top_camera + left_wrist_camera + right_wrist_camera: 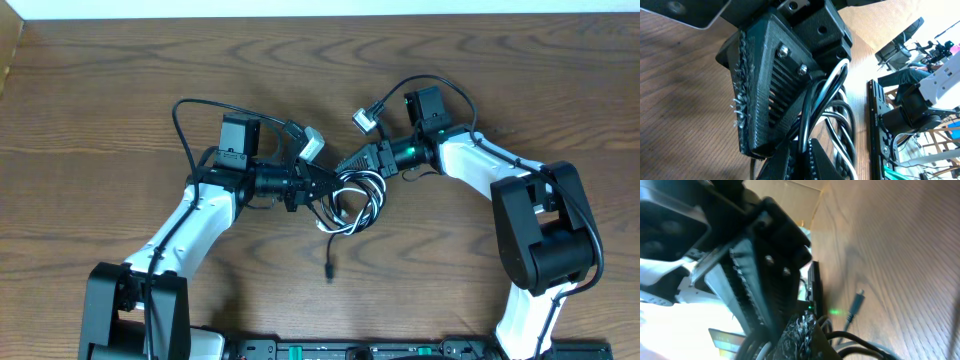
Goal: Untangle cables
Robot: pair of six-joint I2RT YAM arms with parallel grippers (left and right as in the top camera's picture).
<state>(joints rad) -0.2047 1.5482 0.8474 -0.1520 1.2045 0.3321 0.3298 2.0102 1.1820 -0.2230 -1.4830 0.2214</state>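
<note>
Above the table [100,120], the left end effector [322,186] was clamped on the cables [358,196], white and black loops passing between its fingers [765,100]. The tangled coil hung in the air between both arms. A black cable [331,245] trailed from it toward the robot, ending in a plug [329,270] hanging above the wood. The right end effector [350,163] was pressed together at the coil's far edge, cords emerging beside its tips.

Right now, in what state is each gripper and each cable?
Left gripper: shut on the cables.
Right gripper: shut, tips at the tangle; whether it holds a strand is unclear.
Black cable: tangled, one plug end hanging free above the table.
White cable: coiled, tangled with the black one.
</note>
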